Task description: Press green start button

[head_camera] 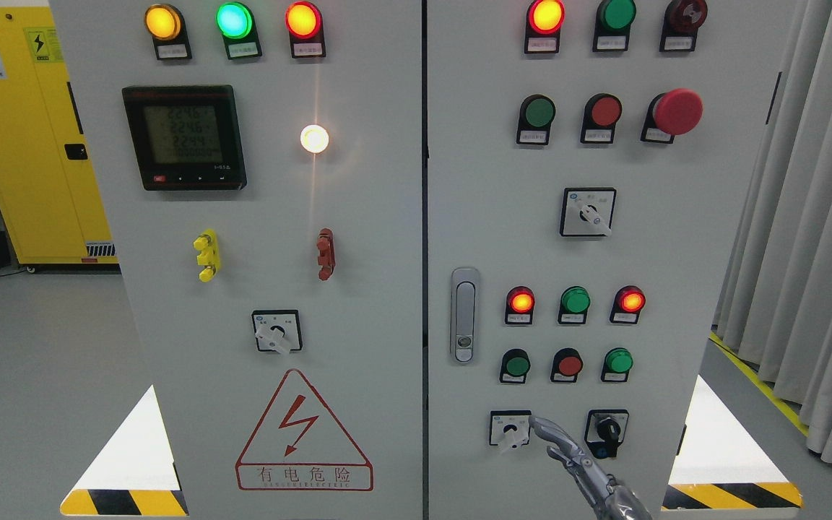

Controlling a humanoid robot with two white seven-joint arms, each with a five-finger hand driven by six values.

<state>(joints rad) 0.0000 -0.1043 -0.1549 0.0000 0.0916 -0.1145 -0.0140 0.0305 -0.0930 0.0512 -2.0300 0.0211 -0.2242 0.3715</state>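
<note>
1. Green push button (516,365) on the right cabinet door (676,238), just right of the lower end of the door latch handle (464,314); untouched, label beneath too small to read.
2. Same row, farther right of the latch handle: red push button (568,363), then a brighter green push button (618,360).
3. One row higher, level with the middle of the latch handle: red lamp (521,301) lit, green lamp (575,300) dark, second red lamp (631,300) lit.
4. Below and right of the latch handle: white rotary switch (510,431) and, farther right, black rotary switch (608,432).
5. Right robot hand (575,458) rising from the bottom edge, below and right of the latch handle, between the two rotary switches; fingers (542,425) stretched long and narrow, holding nothing, the foremost tip at the right edge of the white rotary switch, under the button row and clear of it.
6. High above and right of the latch handle: dark green button (539,112), red button (606,110), large red mushroom button (677,111).
7. Left of the latch handle, on the other door: triangular lightning warning sign (304,433).
</note>
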